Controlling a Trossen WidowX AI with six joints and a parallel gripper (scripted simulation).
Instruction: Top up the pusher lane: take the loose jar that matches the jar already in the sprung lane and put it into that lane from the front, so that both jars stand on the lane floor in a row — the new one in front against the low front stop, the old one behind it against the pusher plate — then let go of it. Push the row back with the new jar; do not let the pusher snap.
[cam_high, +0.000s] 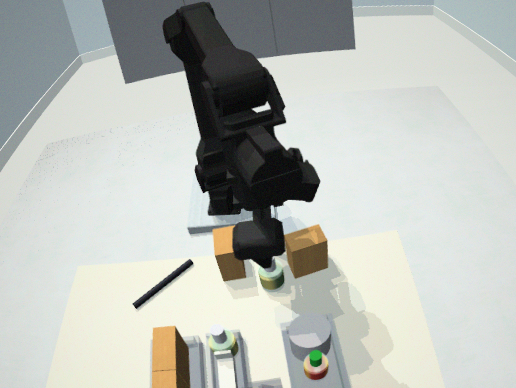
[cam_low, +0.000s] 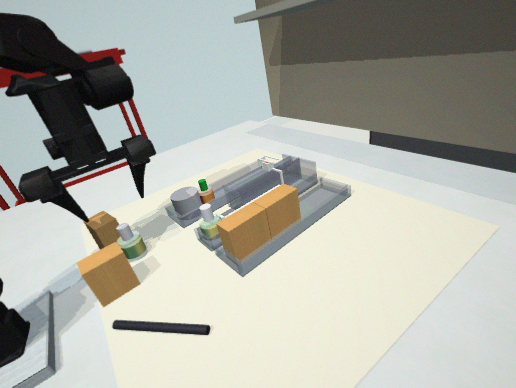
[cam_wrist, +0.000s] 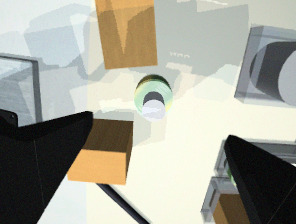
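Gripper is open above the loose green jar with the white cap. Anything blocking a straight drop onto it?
Nothing visible lies between the open gripper and the loose green jar with the white cap. Two tan wooden blocks flank the jar, one on one side and one on the other, so the fingers may have to come down in the gaps beside it.

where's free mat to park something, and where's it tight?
Free: the mat stretch between the black rod and the lane fixture, and the wide mat in front and to the right of the fixture in the exterior view. Tight: the loose jar sits between two wooden blocks, under the open claw.
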